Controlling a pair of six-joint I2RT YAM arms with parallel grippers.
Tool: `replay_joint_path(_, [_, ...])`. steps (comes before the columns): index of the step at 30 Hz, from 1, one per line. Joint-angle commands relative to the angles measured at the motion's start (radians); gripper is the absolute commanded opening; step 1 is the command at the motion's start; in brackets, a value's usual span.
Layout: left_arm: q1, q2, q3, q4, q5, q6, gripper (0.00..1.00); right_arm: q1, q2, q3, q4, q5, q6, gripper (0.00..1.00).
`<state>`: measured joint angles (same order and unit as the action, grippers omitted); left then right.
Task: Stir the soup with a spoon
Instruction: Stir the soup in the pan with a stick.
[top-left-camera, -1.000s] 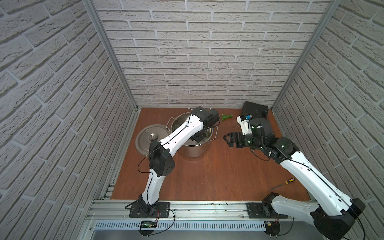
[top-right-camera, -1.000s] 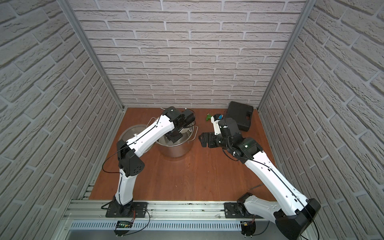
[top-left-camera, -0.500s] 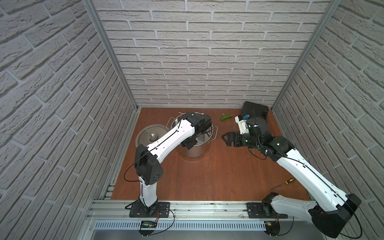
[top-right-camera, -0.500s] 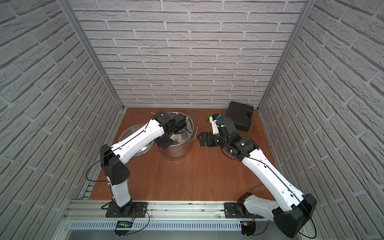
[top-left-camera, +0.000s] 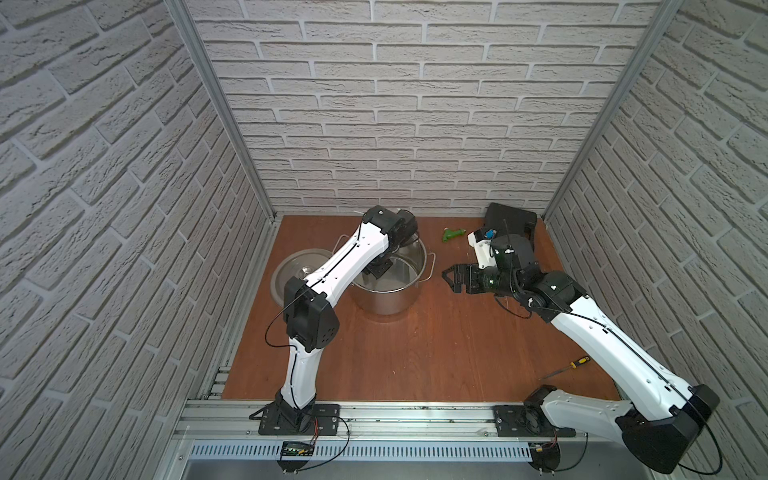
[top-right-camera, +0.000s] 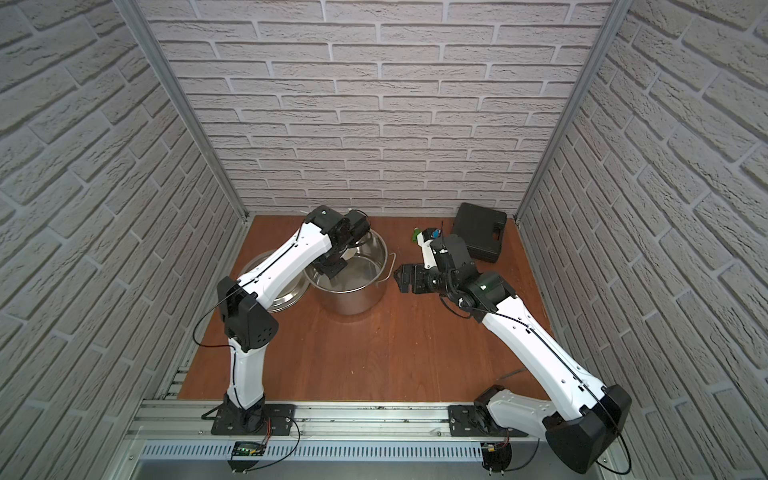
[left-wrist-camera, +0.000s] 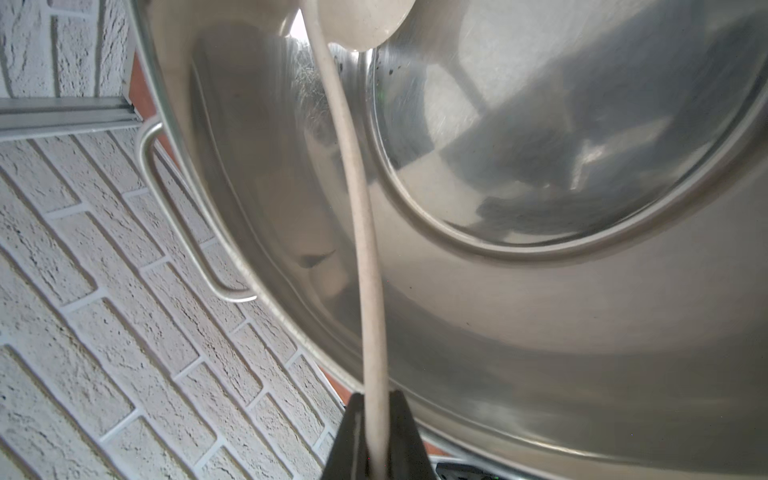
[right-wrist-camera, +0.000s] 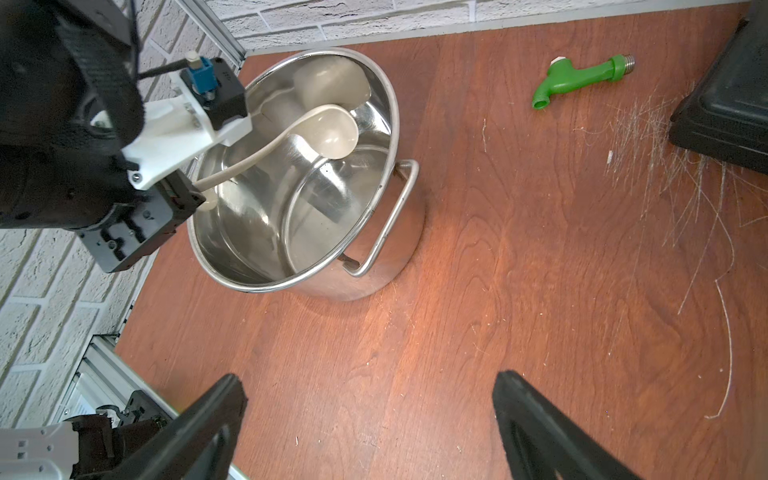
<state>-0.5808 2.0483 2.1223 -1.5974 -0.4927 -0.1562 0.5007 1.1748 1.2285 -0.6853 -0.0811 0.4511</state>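
— Where is the spoon (right-wrist-camera: 328, 133)?

— Inside the steel pot (right-wrist-camera: 376, 286). Its round bowl hangs close to the pot's inner wall, and the slim handle slopes up and out over the rim. I cannot tell whether the bowl touches the bottom.

— What holds it?

— The left gripper (left-wrist-camera: 377, 395). In the left wrist view its two black fingers are pinched tight on the end of the handle, just above the rim.

— And the other arm?

— The right gripper (right-wrist-camera: 369, 376) hovers over bare table (right-wrist-camera: 498, 291) beside the pot, on the side of one looped pot handle. Its jaws are spread wide, with nothing between them.

— What lies around the pot?

— In a top view the pot's lid (top-left-camera: 299, 266) lies flat on the table, just beside the pot and partly under the left arm. A green plastic tap fitting (right-wrist-camera: 577, 79) lies near the back wall, with a black case (right-wrist-camera: 731, 104) further along in the corner. A screwdriver (top-left-camera: 575, 365) with a yellow-and-black handle lies well apart, near the front edge by the right arm.
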Motion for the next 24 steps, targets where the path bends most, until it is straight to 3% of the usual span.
replay_joint_path(1, [-0.047,0.036,0.053,0.008,0.018,0.014,0.0,0.009,-0.023,0.003,0.01,0.017,-0.021,0.96])
replay_joint_path(7, [-0.105,0.035,0.071,-0.008,0.047,-0.016,0.0,0.009,-0.033,0.002,0.001,0.025,-0.022,0.97])
replay_joint_path(16, [-0.154,-0.156,-0.155,-0.049,0.046,-0.05,0.0,0.01,-0.026,0.0,0.013,0.014,-0.019,0.96])
replay_joint_path(24, [-0.122,-0.272,-0.276,-0.102,-0.003,-0.065,0.0,0.01,-0.004,0.0,0.041,-0.011,-0.005,0.96])
